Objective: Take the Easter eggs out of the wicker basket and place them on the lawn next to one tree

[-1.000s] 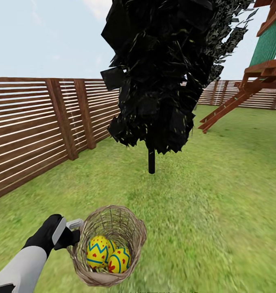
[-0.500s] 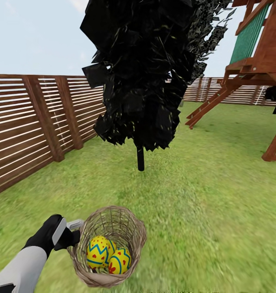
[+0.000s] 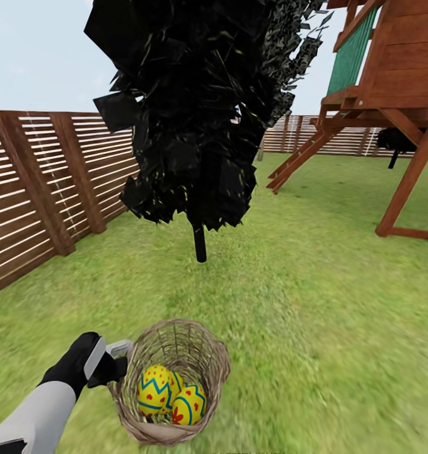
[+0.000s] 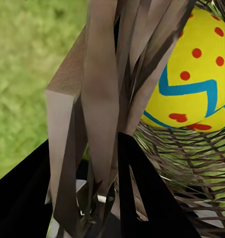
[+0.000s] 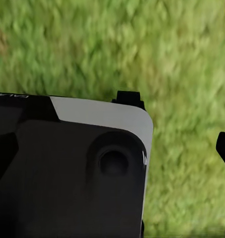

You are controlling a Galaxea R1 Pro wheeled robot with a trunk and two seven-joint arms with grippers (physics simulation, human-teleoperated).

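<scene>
The left tool (image 3: pixel 117 359) is clamped on the rim of the basket (image 3: pixel 204 353) — the eggs (image 3: pixel 169 392) lie inside it, over the lawn (image 3: pixel 314 302), well short of the black tree (image 3: pixel 200 243). Whether the right tool is apart or together I cannot tell.

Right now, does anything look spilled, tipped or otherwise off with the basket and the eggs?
Nothing spilled. The wicker basket sits upright, held at its rim by the left gripper, with the Easter eggs inside. One oddity: the nearest tree is all black, trunk included.
</scene>
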